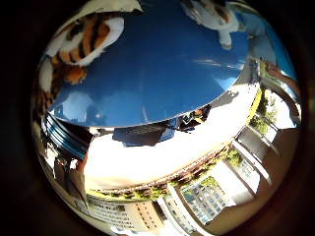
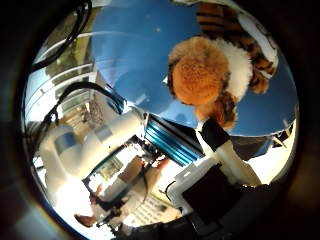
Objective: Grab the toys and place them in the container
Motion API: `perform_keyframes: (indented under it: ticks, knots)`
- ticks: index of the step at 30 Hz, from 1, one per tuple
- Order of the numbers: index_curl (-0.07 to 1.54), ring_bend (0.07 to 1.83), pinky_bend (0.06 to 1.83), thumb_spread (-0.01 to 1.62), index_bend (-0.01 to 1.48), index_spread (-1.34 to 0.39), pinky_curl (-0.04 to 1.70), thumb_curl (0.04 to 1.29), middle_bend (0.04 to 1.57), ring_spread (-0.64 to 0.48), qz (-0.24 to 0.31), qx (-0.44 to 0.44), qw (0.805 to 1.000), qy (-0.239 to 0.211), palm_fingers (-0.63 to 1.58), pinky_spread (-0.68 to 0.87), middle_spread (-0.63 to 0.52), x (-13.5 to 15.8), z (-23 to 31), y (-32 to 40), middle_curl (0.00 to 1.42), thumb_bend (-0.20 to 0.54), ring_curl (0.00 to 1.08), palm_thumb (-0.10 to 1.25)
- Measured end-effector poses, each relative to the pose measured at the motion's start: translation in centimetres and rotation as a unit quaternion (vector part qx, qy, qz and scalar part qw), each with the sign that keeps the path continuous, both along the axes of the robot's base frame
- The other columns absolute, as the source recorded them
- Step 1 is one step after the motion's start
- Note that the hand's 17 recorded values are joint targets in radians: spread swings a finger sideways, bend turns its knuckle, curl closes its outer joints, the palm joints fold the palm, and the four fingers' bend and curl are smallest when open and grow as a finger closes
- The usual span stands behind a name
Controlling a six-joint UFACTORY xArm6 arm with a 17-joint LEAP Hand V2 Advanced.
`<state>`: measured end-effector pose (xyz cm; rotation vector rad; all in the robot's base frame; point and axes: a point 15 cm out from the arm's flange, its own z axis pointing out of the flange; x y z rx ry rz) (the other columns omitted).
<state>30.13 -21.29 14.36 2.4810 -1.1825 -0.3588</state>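
A fluffy brown and white tiger plush lies on a blue surface in the right thumb side palm view, with its striped part just behind. My hand is over it; one black-tipped finger reaches out straight, its tip close to the brown toy's edge, and nothing is held. The right little finger side palm view shows a tiger plush on the blue surface and a white and orange toy at the surface's far side.
A blue ribbed wall, perhaps the container, runs along the blue surface's edge; it also shows in the little finger side view. The white arm lies beside it. Windows with buildings outside lie beyond.
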Motion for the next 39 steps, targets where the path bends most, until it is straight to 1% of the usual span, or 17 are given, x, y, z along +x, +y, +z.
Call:
perform_keyframes:
  ticks: [5, 7, 10, 12, 13, 14, 16, 17, 19, 21, 22, 23, 26, 28, 31, 34, 39]
  knots:
    - [0.33, 0.2, 0.43, 1.04, 0.25, -0.4, 0.24, 0.4, 0.17, 0.24, 0.019, -0.05, 0.998, 0.018, 0.03, 0.39, -0.02, -0.3, -0.9, 0.5, 0.26, -0.027, 0.32, 0.78]
    - [0.34, 0.19, 0.41, 1.03, 0.28, -0.37, 0.23, 0.4, 0.2, 0.23, 0.025, -0.085, 0.996, 0.021, 0.14, 0.39, -0.04, -0.4, -1.0, -0.1, 0.28, -0.03, 0.31, 0.78]
    - [0.34, 0.25, 0.45, 1.03, 0.26, -0.34, 0.22, 0.4, 0.22, 0.21, 0.032, -0.107, 0.993, 0.021, 0.38, 0.4, -0.08, -0.6, -1.3, -0.5, 0.3, -0.031, 0.32, 0.78]
    - [0.34, 0.39, 0.47, 1.03, 0.21, -0.35, 0.22, 0.4, 0.3, 0.14, 0.035, -0.107, 0.994, 0.012, 0.61, 0.39, -0.11, -0.1, -1.3, -0.5, 0.34, -0.033, 0.37, 0.78]
    - [0.33, 0.52, 0.48, 1.03, 0.15, -0.37, 0.23, 0.4, 0.39, 0.13, 0.038, -0.106, 0.994, 0.004, 0.73, 0.36, -0.13, 0.3, -1.3, -0.5, 0.38, -0.032, 0.42, 0.78]
    - [0.32, 0.56, 0.47, 1.03, 0.13, -0.38, 0.23, 0.4, 0.42, 0.12, 0.041, -0.105, 0.994, -0.005, 0.74, 0.36, -0.14, 0.7, -1.2, -0.6, 0.39, -0.032, 0.42, 0.78]
    - [0.29, 0.8, 0.45, 1.02, 0.09, -0.43, 0.23, 0.41, 0.58, 0.1, 0.041, -0.102, 0.994, -0.026, 0.75, 0.33, -0.17, 1.4, -1.2, -1.1, 0.48, -0.027, 0.53, 0.79]
    - [0.28, 0.91, 0.45, 1.02, 0.11, -0.46, 0.24, 0.41, 0.65, 0.08, 0.042, -0.1, 0.994, -0.033, 0.77, 0.32, -0.19, 1.5, -1.3, -1.4, 0.52, -0.026, 0.58, 0.8]
    - [0.28, 1.02, 0.48, 1.02, 0.17, -0.51, 0.24, 0.42, 0.73, 0.05, 0.041, -0.093, 0.994, -0.038, 0.83, 0.31, -0.22, 0.6, -1.3, -1.9, 0.57, -0.025, 0.64, 0.8]
    - [0.29, 1.14, 0.6, 1.01, 0.22, -0.58, 0.26, 0.43, 0.82, 0.02, 0.035, -0.088, 0.995, -0.042, 0.94, 0.31, -0.25, -0.6, -1.2, -2.7, 0.64, -0.024, 0.7, 0.82]
    - [0.29, 1.17, 0.71, 1.01, 0.23, -0.62, 0.29, 0.43, 0.87, 0.0, 0.033, -0.085, 0.995, -0.043, 1.03, 0.31, -0.26, -1.2, -1.2, -3.2, 0.68, -0.029, 0.72, 0.81]
    - [0.28, 1.18, 0.75, 1.01, 0.23, -0.63, 0.3, 0.44, 0.88, -0.01, 0.031, -0.083, 0.995, -0.048, 1.03, 0.31, -0.27, -1.7, -0.9, -3.7, 0.69, -0.027, 0.72, 0.82]
    - [0.31, 1.21, 1.09, 1.0, 0.28, -0.73, 0.43, 0.47, 0.97, -0.04, 0.021, -0.07, 0.996, -0.06, 1.09, 0.3, -0.29, -2.2, -0.6, -3.6, 0.79, -0.019, 0.78, 0.84]
    - [0.33, 1.22, 1.26, 1.0, 0.31, -0.8, 0.51, 0.5, 1.02, -0.06, 0.018, -0.059, 0.996, -0.06, 1.08, 0.27, -0.29, -2.1, -0.3, -2.8, 0.85, -0.007, 0.81, 0.88]
    - [0.36, 1.24, 1.39, 1.02, 0.37, -0.87, 0.59, 0.54, 1.06, -0.08, 0.004, -0.049, 0.998, -0.029, 1.05, 0.24, -0.3, -3.7, 0.2, -1.7, 0.9, 0.01, 0.83, 0.94]
    - [0.42, 1.28, 1.47, 1.05, 0.44, -0.96, 0.66, 0.58, 1.09, -0.1, -0.012, -0.043, 0.999, 0.008, 0.99, 0.21, -0.3, -5.6, 2.0, -0.6, 0.96, 0.015, 0.86, 0.99]
    - [0.51, 1.33, 1.53, 1.09, 0.51, -1.06, 0.73, 0.63, 1.14, -0.12, -0.018, -0.009, 1.0, 0.007, 0.94, 0.18, -0.3, -6.1, 7.4, 3.1, 1.03, 0.001, 0.88, 1.01]
